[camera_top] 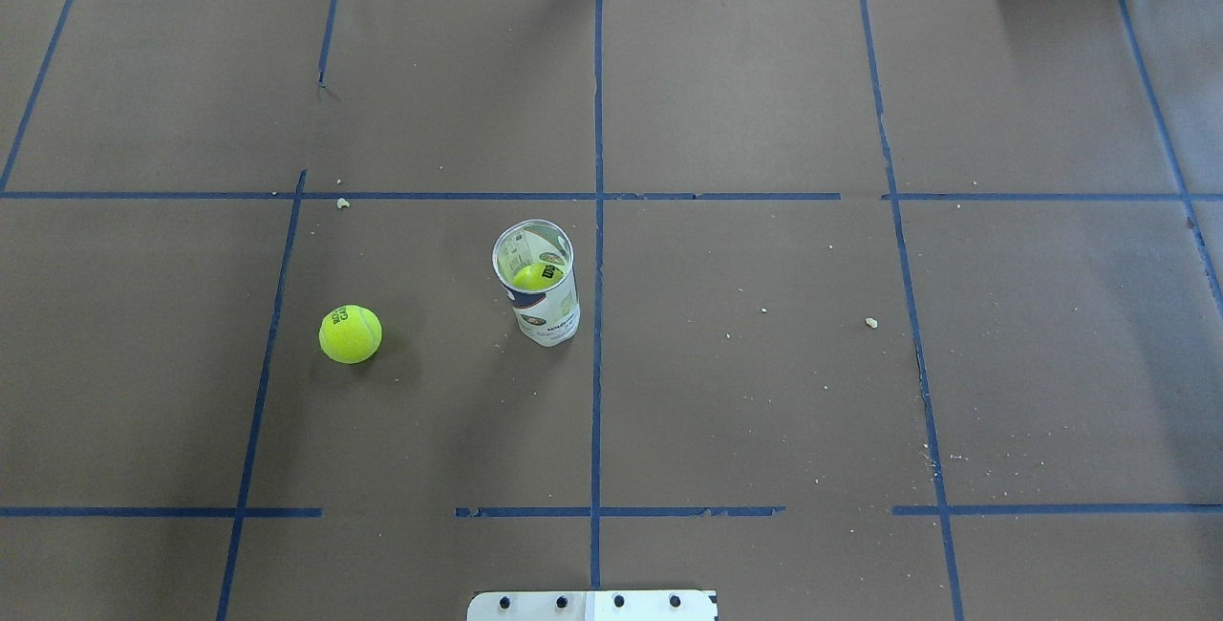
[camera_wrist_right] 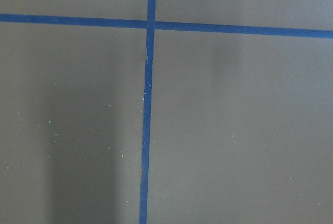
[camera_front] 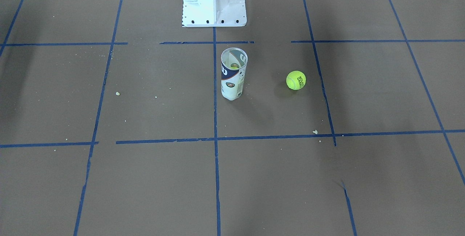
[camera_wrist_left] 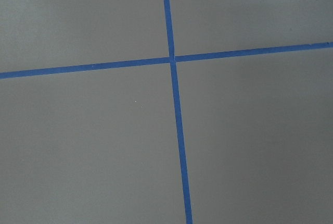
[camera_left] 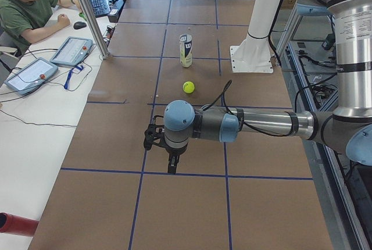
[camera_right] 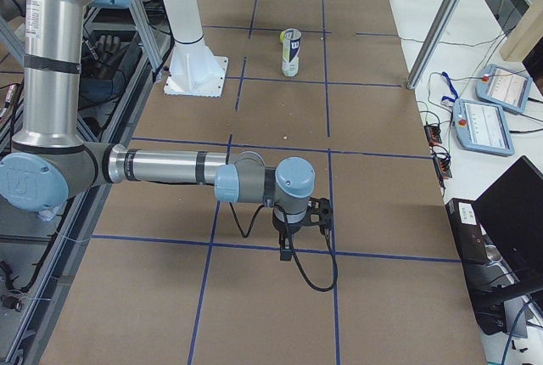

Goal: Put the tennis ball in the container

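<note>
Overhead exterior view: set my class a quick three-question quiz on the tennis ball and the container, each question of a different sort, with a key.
1. True or false: the tennis ball lies on the table, apart from the container.
2. The container is: A) upright, its mouth open; B) lying on its side; C) upside down.
3. Fill in: the loose tennis ball lies on the robot's ____ side of the container.

Key: 1 true; 2 A; 3 left.

Fuzzy tennis ball [camera_front: 296,80], clear plastic container [camera_front: 234,74] (glossy)
</note>
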`<action>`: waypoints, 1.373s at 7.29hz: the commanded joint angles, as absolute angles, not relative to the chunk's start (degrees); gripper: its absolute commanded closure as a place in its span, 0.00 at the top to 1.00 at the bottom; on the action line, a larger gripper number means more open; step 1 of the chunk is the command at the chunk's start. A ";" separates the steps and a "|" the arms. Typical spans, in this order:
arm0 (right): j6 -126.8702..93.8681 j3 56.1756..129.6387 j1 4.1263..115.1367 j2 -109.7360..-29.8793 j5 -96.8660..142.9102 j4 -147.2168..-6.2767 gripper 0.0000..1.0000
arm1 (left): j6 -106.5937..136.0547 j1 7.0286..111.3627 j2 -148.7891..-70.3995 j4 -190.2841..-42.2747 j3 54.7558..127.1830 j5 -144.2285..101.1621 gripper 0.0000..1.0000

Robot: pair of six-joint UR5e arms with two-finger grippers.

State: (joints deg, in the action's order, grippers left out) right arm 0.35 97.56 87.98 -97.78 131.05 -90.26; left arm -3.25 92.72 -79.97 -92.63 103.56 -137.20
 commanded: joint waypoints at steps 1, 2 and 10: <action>0.35 97.56 87.98 -97.82 131.04 -90.26 1.00 | -3.25 92.64 -79.98 -92.64 103.45 -137.46 1.00; 0.35 97.56 87.98 -97.82 131.04 -90.26 1.00 | -3.25 92.64 -79.89 -92.55 103.53 -137.55 1.00; 0.35 97.56 87.98 -97.82 131.04 -90.26 1.00 | -2.37 92.55 -88.50 -94.13 100.19 -137.63 1.00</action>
